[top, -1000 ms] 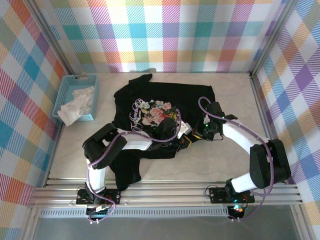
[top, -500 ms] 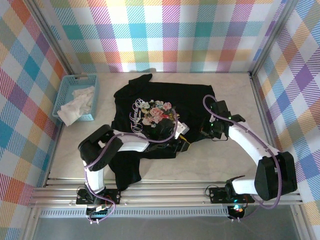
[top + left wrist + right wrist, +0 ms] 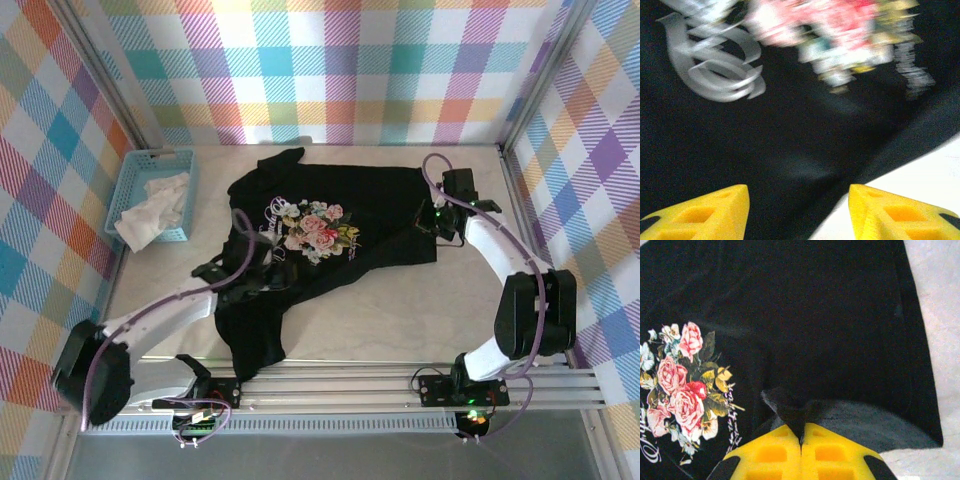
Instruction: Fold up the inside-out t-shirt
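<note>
Black cotton catches our eye first: the t-shirt (image 3: 330, 230) lies spread on the pale counter (image 3: 400, 320), rose print facing up, with one part trailing toward the near edge. We see our left pincer (image 3: 797, 195) over the cloth just below the print, its yellow fingers (image 3: 715, 210) well apart and holding nothing. Our right pincer (image 3: 801, 432) is clamped tight on a pinched fold at the shirt's right side. A light-blue basket (image 3: 122, 192) holding white cloth (image 3: 155, 205) sits far left.
</note>
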Tool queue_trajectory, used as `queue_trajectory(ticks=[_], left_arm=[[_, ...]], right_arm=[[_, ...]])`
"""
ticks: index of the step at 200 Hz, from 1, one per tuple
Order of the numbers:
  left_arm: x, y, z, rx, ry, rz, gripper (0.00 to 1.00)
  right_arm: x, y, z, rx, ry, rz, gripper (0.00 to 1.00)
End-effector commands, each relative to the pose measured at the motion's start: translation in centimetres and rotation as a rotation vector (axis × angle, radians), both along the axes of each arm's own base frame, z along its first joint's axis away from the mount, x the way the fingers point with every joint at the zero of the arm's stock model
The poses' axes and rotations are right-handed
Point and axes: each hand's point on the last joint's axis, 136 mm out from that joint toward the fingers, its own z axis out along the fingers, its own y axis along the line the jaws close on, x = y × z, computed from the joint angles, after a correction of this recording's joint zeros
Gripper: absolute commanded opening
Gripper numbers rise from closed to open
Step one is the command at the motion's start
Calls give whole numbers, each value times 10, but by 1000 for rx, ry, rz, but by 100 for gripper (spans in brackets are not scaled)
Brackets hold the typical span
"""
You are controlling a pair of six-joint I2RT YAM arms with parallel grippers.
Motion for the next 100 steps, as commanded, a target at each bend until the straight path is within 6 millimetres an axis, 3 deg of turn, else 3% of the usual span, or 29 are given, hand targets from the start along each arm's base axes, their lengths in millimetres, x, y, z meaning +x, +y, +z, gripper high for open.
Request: queue_trajectory(ticks=[1,15,26,79,100], left_arm=[[-47,68,-29,203,177,178,59],[-48,75,-34,193,185,206,61],[-39,66,-39,133,194,193,62],[32,-3,-64,-40,230,80,63],[72,-26,-66,-55,196,36,62]], right_arm=[[18,-12,14,-34,-66,10,0],[21,-24,15,-34,-67,-12,0],[24,-34,16,-33,-73,-31,0],[40,-91,27,-95,-82,-124,0],[49,-105,31,-121,-86,-147,0]])
